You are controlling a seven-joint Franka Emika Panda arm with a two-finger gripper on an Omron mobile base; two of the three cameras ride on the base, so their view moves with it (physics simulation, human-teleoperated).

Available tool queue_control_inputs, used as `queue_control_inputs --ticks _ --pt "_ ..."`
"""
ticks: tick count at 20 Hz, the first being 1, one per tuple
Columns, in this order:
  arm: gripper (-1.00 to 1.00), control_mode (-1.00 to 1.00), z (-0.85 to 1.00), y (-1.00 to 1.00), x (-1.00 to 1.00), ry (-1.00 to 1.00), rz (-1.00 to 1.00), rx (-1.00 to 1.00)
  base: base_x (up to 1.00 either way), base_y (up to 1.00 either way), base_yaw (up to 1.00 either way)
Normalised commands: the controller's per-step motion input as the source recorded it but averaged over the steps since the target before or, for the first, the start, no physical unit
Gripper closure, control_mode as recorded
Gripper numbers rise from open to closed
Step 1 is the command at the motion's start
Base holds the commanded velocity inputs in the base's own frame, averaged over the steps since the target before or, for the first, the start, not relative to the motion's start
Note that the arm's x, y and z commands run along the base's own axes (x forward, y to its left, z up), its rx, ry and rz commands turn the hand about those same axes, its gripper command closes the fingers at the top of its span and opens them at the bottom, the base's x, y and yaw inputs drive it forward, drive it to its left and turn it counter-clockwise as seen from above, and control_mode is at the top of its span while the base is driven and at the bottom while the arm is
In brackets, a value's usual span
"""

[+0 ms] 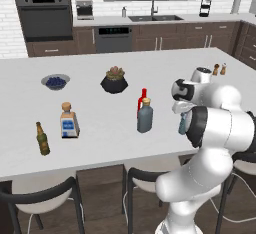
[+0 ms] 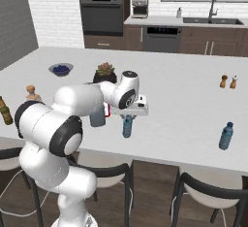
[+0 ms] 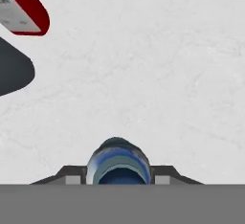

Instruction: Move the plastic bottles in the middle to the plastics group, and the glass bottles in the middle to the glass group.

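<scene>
Several bottles dot white marble island (image 1: 100, 128); ovens (image 1: 44, 15), probably, behind.

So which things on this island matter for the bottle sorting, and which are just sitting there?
Job:
- teal bottle, in the gripper
- grey bottle
- red bottle
- beer bottle and square bottle, the glass group
- blue bottle, apart at the far right

Lying about:
- blueberry bowl
- potted plant
- shakers
</scene>
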Motion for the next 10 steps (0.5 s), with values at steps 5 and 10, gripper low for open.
queue_control_inputs --ticks 5,10 --pt "1.00 -1.00 0.22 -0.74 -0.36 -0.01 0.00 0.00 0.00 0.00 0.00" --pt "1.00 -1.00 0.18 -0.86 -0.36 -0.05 -0.01 0.00 0.00 0.00 0.00"
